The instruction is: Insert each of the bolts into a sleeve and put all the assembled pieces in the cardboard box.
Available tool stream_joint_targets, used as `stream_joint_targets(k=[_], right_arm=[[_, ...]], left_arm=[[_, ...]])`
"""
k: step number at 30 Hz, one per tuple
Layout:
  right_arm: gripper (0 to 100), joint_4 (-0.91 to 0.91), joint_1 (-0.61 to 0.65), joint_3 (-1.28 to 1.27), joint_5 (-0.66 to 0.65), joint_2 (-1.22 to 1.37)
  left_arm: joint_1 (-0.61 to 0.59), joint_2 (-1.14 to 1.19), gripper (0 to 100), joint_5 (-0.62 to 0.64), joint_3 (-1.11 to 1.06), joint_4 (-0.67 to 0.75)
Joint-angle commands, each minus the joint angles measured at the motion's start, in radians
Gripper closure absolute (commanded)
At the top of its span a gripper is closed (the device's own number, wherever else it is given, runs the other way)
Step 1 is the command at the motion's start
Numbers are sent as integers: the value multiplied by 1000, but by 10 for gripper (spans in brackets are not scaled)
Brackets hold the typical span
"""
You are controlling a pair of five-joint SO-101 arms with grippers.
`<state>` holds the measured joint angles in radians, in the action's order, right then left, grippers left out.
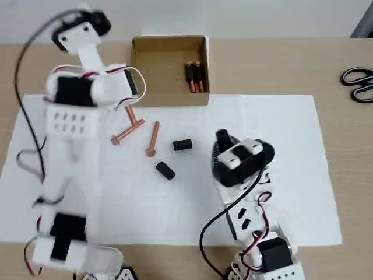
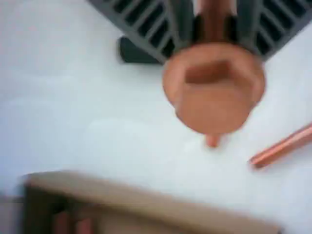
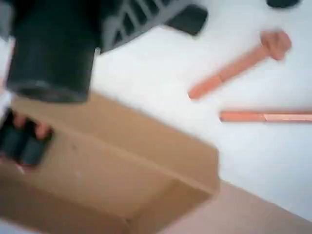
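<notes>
A copper bolt (image 2: 214, 87) is clamped in the left gripper (image 2: 214, 27). Its shaft runs between the dark ribbed fingers and its head faces the wrist camera. It is close to the near wall of the cardboard box (image 1: 169, 99), above the white paper sheet (image 1: 291, 175). The right gripper (image 1: 225, 146) is closed on a black sleeve (image 3: 51, 58) out over the middle of the sheet, apart from the box. Between the two grippers, two loose bolts (image 1: 152, 139) lie near each other on the paper. Two loose sleeves (image 1: 182, 144) lie just beside them, toward the right gripper. Two assembled pieces (image 1: 196, 77) lie side by side inside the box, against the wall on the right in the high view. The sheet covers part of the wooden table (image 1: 262, 64). A pair of scissors (image 1: 358, 84) rests on the bare wood at the table's far right edge.
</notes>
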<state>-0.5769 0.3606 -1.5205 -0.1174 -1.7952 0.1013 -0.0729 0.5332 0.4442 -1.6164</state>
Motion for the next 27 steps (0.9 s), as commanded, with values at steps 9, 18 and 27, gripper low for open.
stream_joint_targets(k=[9,18,27], right_arm=[[995,189,54,-3,-11,-8],[995,223,156,-15,-11,-8],[995,223,153,-43,-11,-10]], left_arm=[[284,-385,994,-207,-133,321],[356,-597,994,-218,-647,729],[371,-882,994,-390,-1101,1019]])
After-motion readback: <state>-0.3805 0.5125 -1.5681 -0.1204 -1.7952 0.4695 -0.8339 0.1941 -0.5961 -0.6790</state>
